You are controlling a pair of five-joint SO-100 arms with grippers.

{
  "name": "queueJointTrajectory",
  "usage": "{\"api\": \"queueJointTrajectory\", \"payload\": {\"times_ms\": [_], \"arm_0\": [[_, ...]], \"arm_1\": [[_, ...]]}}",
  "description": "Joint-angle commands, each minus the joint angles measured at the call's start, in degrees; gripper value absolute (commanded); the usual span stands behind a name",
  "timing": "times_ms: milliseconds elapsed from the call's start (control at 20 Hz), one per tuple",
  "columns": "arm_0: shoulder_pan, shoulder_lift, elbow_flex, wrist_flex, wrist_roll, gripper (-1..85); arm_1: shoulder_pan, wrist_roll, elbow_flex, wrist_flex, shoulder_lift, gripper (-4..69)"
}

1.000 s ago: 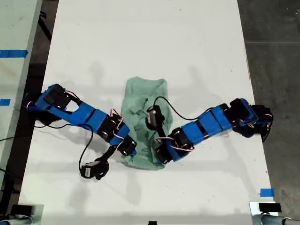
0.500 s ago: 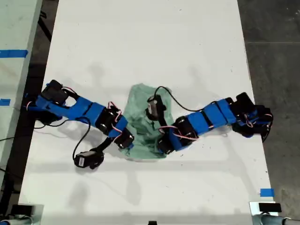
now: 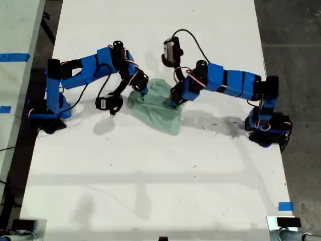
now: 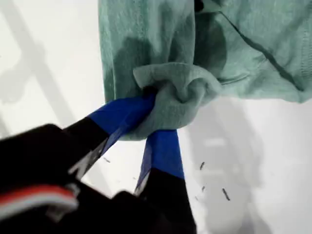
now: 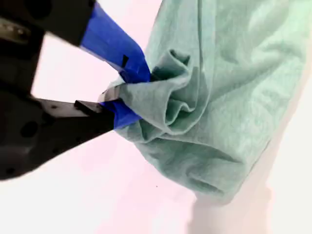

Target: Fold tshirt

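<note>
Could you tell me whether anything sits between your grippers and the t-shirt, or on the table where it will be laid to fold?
Nothing visible does. My first gripper and my second gripper are each clamped on bunched cloth of the tshirt, and the white table around it shows only shadows and the arms' cables.

Matt knit cloth tshirt (image 3: 159,103); smooth white table (image 3: 150,170).

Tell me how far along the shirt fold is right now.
Done: my first gripper and my second gripper are each clamped on a bunch of the tshirt. In hand: the cloth hangs lifted between them, its lower end trailing toward the table. Left: laying it flat; no neat fold shows.
</note>
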Motion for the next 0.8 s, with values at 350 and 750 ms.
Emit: {"api": "queueJointTrajectory", "payload": {"times_ms": [350, 750], "arm_0": [[-15.3, -21.7, -3.3, -14.7, 6.2, 29.6], [-15.5, 7.6, -0.2, -0.4, 4.3, 29.3]], "arm_1": [[15.4, -3.6, 16.0, -14.2, -8.7, 19.5], [14.2, 1.2, 14.2, 1.3, 15.1, 34.2]]}}
